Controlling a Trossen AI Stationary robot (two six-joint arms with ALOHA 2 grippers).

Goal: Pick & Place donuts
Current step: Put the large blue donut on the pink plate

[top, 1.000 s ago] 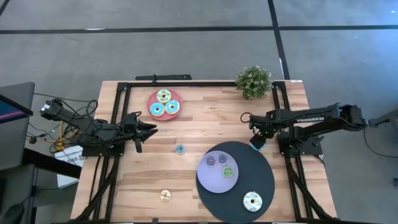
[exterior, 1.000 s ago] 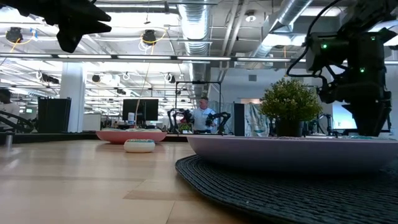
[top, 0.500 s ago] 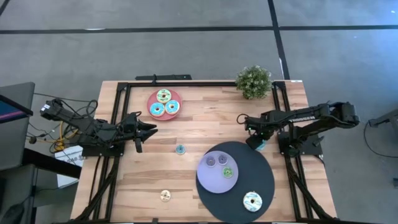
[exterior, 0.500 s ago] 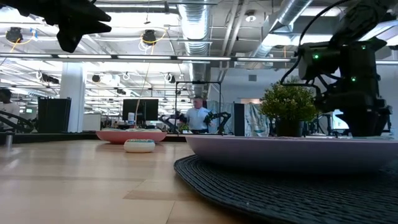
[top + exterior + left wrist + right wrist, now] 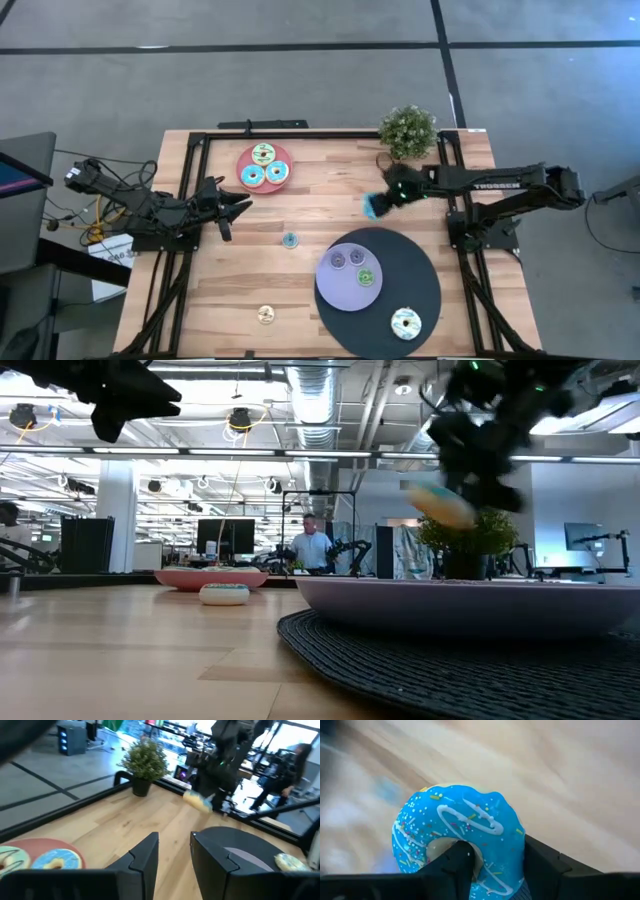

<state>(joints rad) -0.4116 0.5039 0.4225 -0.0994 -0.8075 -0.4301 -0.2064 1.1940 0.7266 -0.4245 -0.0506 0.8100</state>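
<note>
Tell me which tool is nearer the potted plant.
Right. The right tool, shut on a blue donut, hangs just in front of the potted plant. The left tool waits at the table's opposite edge, well away from it.

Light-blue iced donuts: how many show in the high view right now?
3. Two light-blue iced ring donuts lie on the round pink plate; a third is gripped in the right end effector above the wood. Smaller rings elsewhere differ; none seems hidden.
</note>
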